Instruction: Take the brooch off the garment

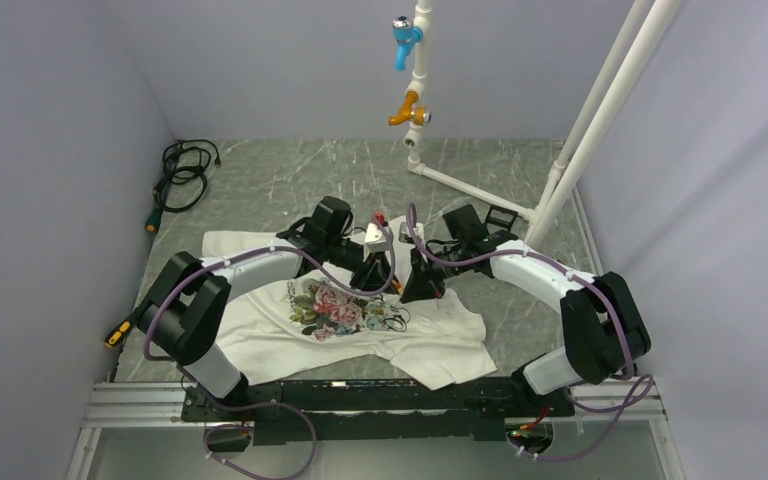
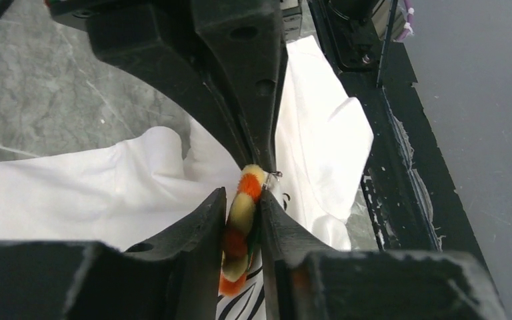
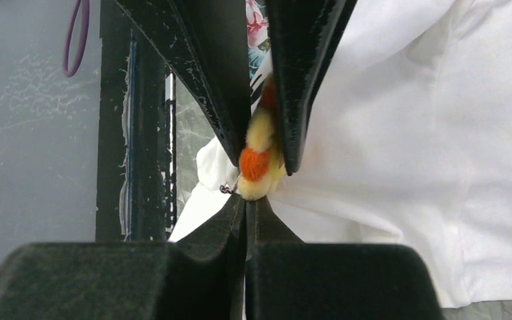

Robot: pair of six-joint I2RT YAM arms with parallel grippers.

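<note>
The garment (image 1: 260, 330), a white T-shirt with a rose print (image 1: 335, 308), lies crumpled on the marble table. The brooch (image 2: 243, 210), a fuzzy orange-yellow flower, stands edge-on between the fingers of my left gripper (image 2: 243, 193), which is closing on it. It also shows in the right wrist view (image 3: 257, 160), with a small metal pin end (image 3: 227, 189) beside it. My right gripper (image 3: 247, 199) is nearly closed, its tips touching the brooch's edge from the opposite side. I cannot tell whether it pinches anything. Both grippers meet above the shirt's upper chest (image 1: 397, 285).
A yellow-and-black tool (image 1: 118, 333) lies at the table's left edge. A coiled black cable (image 1: 182, 175) sits at the back left. A white pipe with blue and orange taps (image 1: 415, 100) and slanted white pipes (image 1: 600, 110) stand at the back right. A metal rail (image 1: 360, 400) runs along the near edge.
</note>
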